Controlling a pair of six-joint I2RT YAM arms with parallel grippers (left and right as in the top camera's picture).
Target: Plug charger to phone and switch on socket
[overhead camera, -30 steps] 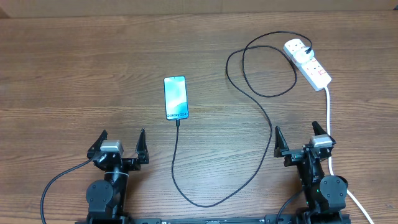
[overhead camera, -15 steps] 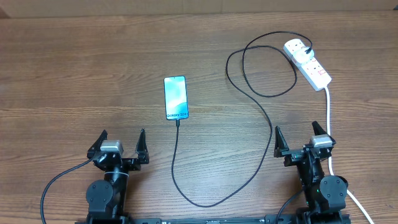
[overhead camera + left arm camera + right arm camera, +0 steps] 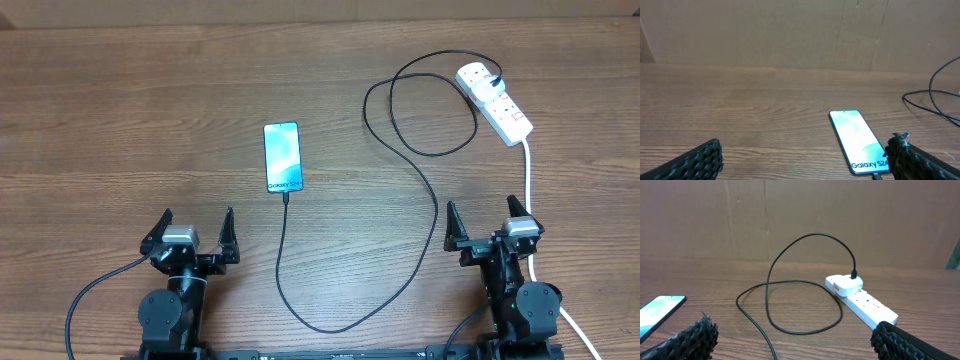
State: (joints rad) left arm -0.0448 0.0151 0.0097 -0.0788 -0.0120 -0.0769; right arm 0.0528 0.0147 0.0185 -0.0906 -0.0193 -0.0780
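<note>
One phone (image 3: 283, 157), one charger (image 3: 436, 210), one socket (image 3: 495, 102).

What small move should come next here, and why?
Probably send the right tool toward the socket to press its switch. The charger seems to meet the phone at its lower edge and its plug sits in the socket; the open right tool is nearer. Whether the switch is on can't be told.

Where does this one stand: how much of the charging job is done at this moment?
Looks done: the charger cable meets the phone at its lower edge, and its other end sits on the socket. In hand: nothing; the left gripper and right gripper are open and empty, away from all three. Left: whether the socket is switched on cannot be told, so that step may remain.
</note>
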